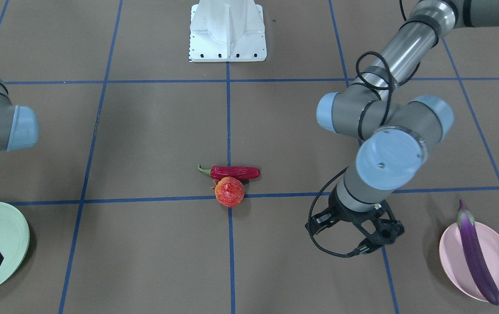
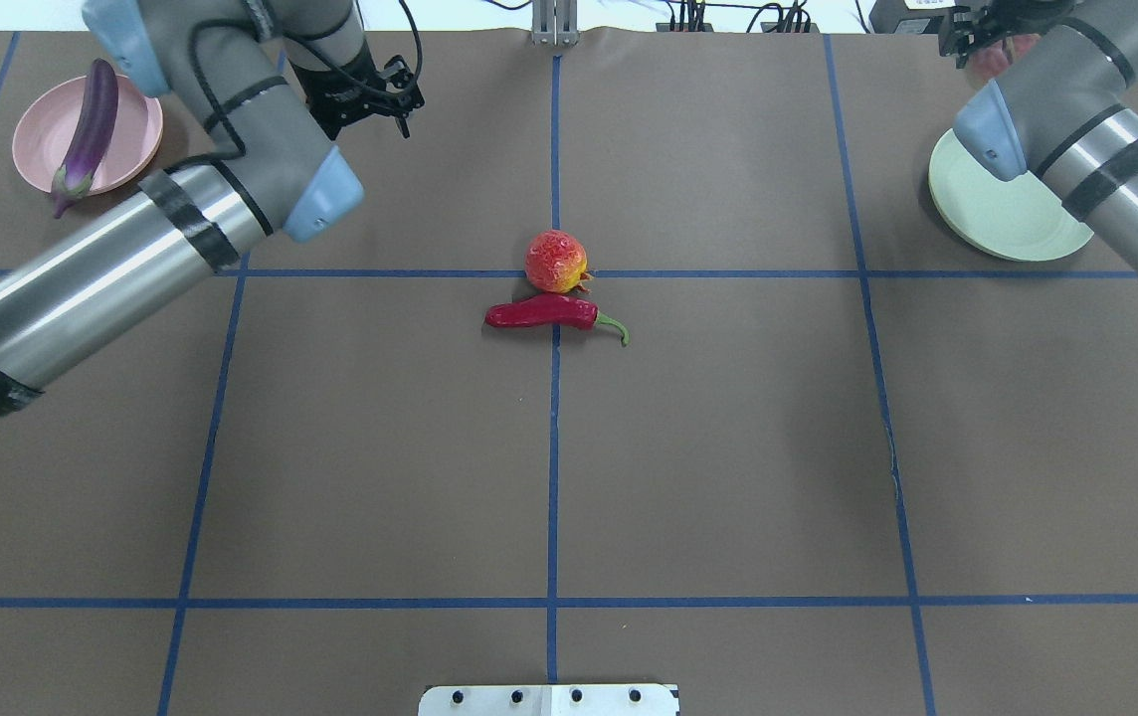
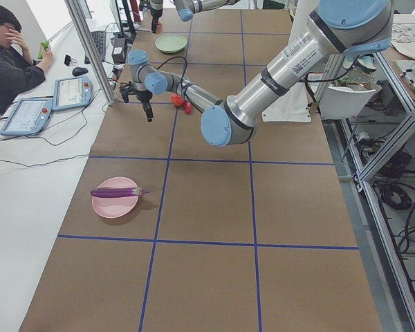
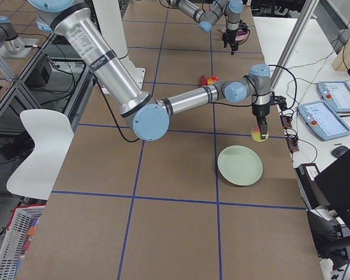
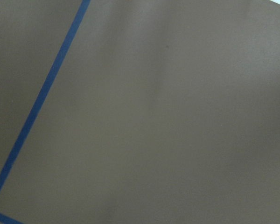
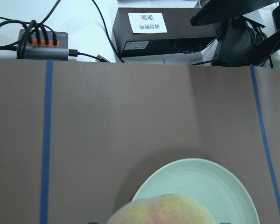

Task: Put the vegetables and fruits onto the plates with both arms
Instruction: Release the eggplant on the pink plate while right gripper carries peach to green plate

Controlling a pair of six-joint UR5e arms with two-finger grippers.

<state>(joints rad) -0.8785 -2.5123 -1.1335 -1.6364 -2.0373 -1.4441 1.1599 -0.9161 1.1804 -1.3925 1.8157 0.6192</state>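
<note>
Overhead exterior view puts the pink plate (image 2: 136, 139) at about 10 o'clock from the table's middle and the green plate (image 2: 1012, 214) at about 2 o'clock. The eggplant (image 2: 90, 129) already lies across the pink plate, its ends overhanging the rim.

At the middle, the pomegranate (image 2: 556, 261) and the chili (image 2: 541, 313) touch, with the chili at the fruit's 6 o'clock. The left gripper (image 2: 370, 99) hangs near the pink plate at its 3 o'clock with its jaws spread and nothing between them. Its wrist camera shows only bare table.

The right gripper (image 4: 261, 125) is closed on the peach (image 4: 258, 135), held above the table just beside the green plate's far rim. The right wrist view shows the fruit low in frame with the plate under it.

I judge the peach round and smooth, so it may roll on so shallow a plate. It is best let go low and near the plate's centre.

The pomegranate looks firm and rough-skinned, so it should grip well across its widest part. Jaws closing from 3 and 9 o'clock would avoid the chili.

The chili looks light and slim and may twist in the grip, so its thick mid-body is the place to hold it. That hold is easier once the fruit at its 12 o'clock is gone.
</note>
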